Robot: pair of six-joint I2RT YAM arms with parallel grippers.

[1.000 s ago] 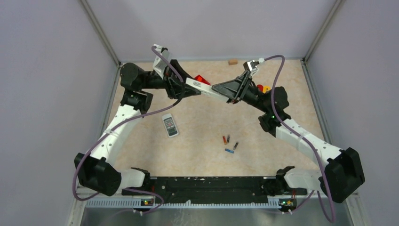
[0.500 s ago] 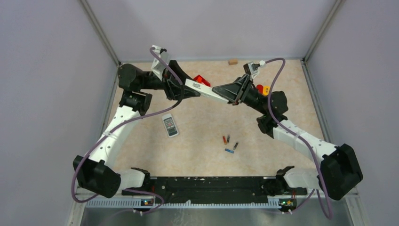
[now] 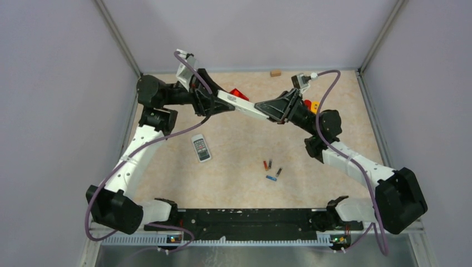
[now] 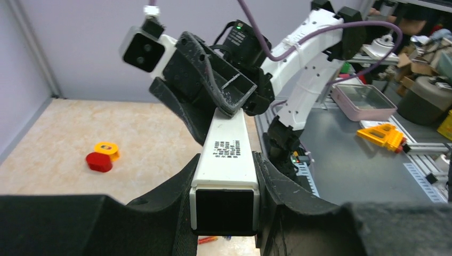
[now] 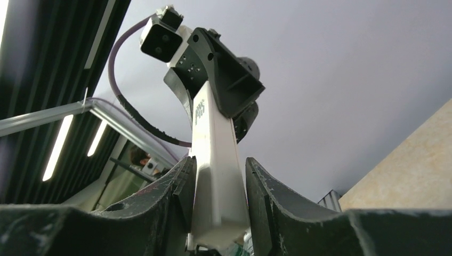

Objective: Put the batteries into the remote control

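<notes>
Your left claw (image 3: 221,104) and right claw (image 3: 266,110) each clamp one end of a long white bar (image 3: 242,105), raised above the bench (image 3: 234,186); the batteries (image 3: 271,169) lie loose below. Judged step: holding it; next, you likely expose the remote's battery bay

The left arm (image 3: 131,158) and the right arm (image 3: 356,164) are built from white tubes and big black joints. A purple cable (image 5: 111,72) is looped along each. The black fingers (image 4: 290,186) are scratched with white marks. A small green light (image 4: 238,24) is lit.
</notes>
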